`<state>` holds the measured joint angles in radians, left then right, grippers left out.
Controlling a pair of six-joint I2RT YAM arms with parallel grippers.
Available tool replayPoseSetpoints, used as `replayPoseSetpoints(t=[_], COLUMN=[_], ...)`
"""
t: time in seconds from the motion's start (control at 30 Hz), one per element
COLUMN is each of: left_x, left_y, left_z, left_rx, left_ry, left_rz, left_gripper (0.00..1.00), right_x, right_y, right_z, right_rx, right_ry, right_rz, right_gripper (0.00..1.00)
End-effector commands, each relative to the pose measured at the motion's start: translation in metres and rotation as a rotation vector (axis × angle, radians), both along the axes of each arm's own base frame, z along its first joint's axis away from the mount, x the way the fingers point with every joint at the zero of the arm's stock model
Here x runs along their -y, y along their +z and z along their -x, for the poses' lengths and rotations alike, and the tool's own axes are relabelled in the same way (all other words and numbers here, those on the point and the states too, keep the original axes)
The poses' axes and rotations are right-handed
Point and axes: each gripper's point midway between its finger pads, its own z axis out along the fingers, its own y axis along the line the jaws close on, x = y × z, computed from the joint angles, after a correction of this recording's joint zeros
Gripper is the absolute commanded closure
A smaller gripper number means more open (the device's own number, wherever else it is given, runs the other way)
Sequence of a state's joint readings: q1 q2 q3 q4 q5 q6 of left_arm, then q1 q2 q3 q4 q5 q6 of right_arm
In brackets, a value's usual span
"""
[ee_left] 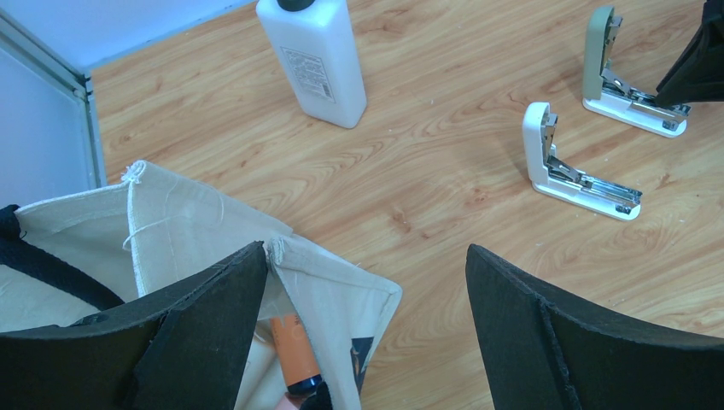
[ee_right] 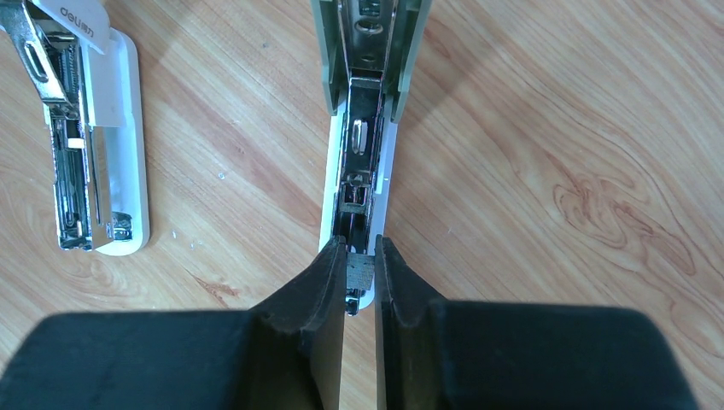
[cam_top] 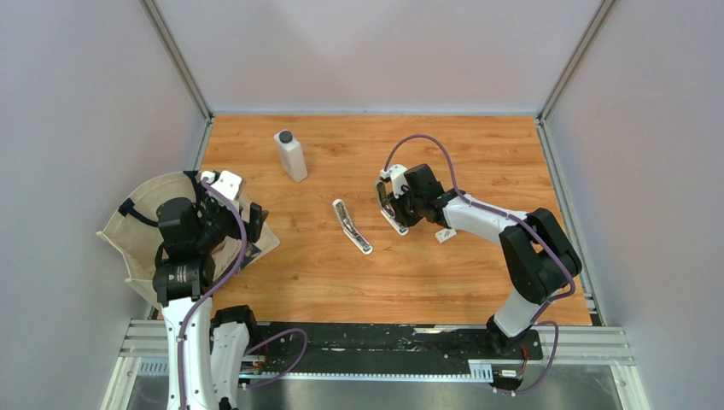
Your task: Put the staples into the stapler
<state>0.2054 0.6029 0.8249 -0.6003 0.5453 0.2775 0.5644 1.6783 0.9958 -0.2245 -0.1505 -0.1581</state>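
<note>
We pinch the staples (ee_right: 359, 274) in our right gripper (ee_right: 359, 254) at the green stapler (ee_right: 365, 145).
Our left gripper (ee_left: 365, 266) gapes over the cloth bag (ee_left: 179, 222).

A small grey strip of metal staples (ee_right: 359, 273) is being pinched in the right gripper (ee_right: 359, 256), at the end of the grey-green plastic stapler (ee_right: 369, 51). That stapler is lying wide open with its lid standing up. A tiny white staple box (cam_top: 445, 234) is lying near it.

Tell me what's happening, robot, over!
Left jaws open above the bag. Right jaws shut on staple strip, at the open green stapler. White stapler lies apart; nothing in the way.
</note>
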Motion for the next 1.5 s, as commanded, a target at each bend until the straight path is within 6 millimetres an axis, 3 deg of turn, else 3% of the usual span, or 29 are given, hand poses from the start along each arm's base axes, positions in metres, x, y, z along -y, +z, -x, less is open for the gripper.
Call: replayPoseSetpoints(t=[0.0,0.53,1.47], left_x=[0.001,0.001,0.001], left_y=[-0.020,-0.020,-0.020], left_z=[0.006,0.007,0.007], left_rx=[-0.077,-0.076,-0.076], left_ry=[0.003,0.004,0.004], left_rz=[0.027,0.026,0.026], left_gripper=[0.07,0.07,0.06], right_x=[-0.007,-0.009,-0.012], right_y=[0.016,0.033,0.014], right_z=[-0.011,-0.010,-0.006], right_rx=[0.058,0.094,0.020], right_ry=[-0.004,-0.004,0.013], right_rz=[-0.029,-0.070,-0.045], right_gripper=[0.83,0.83,0.84])
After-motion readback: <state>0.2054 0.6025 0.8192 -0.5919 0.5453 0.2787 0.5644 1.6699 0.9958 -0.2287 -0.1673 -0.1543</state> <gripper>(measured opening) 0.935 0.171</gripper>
